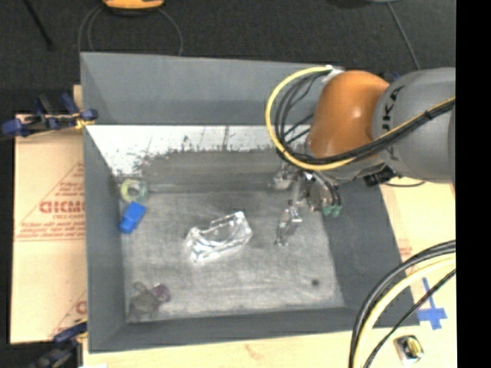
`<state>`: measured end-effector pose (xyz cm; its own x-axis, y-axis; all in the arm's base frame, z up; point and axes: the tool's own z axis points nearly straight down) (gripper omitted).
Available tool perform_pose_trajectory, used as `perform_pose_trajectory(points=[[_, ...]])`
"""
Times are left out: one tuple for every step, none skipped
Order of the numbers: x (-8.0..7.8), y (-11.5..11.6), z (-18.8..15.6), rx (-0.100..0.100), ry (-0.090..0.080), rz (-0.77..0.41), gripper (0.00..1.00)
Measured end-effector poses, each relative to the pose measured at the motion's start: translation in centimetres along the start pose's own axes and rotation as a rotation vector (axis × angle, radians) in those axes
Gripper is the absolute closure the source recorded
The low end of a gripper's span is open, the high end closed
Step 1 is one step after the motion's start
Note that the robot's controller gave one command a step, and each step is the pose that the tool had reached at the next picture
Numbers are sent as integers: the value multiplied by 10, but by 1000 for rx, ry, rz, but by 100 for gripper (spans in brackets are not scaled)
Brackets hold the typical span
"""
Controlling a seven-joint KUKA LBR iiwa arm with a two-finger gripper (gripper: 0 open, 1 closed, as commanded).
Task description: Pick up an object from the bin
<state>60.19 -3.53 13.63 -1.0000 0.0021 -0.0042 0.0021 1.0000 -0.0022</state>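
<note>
Low over bare floor of the bin (253, 282), right of its middle: gripper (285, 232); cannot tell its spread. Just left of it, apart, at mid-floor: crumpled clear plastic pack (219, 238). By the left wall: 1 blue block (132, 218), 1 pale tape ring (134, 188). In the near-left corner: 1 greyish lump (146, 299).

Made out dark letters, seemingly "KU", running sideways on the grey arm (418, 121) at the far right, just beside its orange cover (349, 113). Found large red lettering with a red triangle outline on the cardboard (46, 205) at the left, too blurred to spell out with any certainty. Likewise failed to read the smaller red lines printed under it. Noted a blue cross mark (434, 313) on the pale board (418, 336) at the near right.
</note>
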Motion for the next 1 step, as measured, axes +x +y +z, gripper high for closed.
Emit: perform_pose_trajectory(points=[[22,61,27,-5,5,67,0]])
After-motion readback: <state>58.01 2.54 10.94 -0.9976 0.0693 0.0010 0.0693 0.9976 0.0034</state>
